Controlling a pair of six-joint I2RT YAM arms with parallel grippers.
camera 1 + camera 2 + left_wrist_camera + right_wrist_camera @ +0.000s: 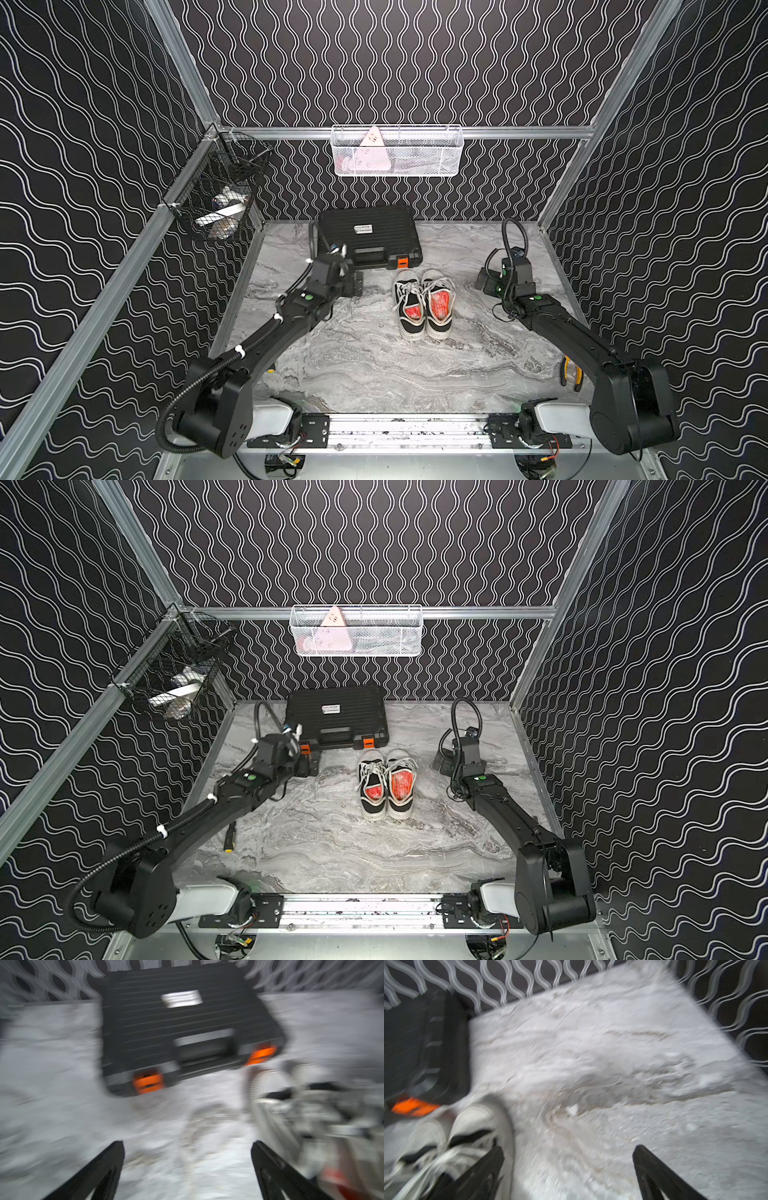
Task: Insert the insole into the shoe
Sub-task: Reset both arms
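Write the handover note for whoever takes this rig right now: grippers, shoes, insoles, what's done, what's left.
Left gripper: open, empty, beside the black case, clear of the shoes.
Right gripper: open, empty, on the pair's other side.
Shoes stand side by side mid-table, toes toward the case. The shoe nearer the left arm holds an orange insole; the shoe nearer the right arm holds a second insole.
Done: insertion looks complete.
Left: check that both lie flat; I cannot tell from here.

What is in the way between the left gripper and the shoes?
Nothing visible. Only bare table lies between the open left gripper and the shoes; the case sits behind, off that line. Both shoes show red insoles inside.
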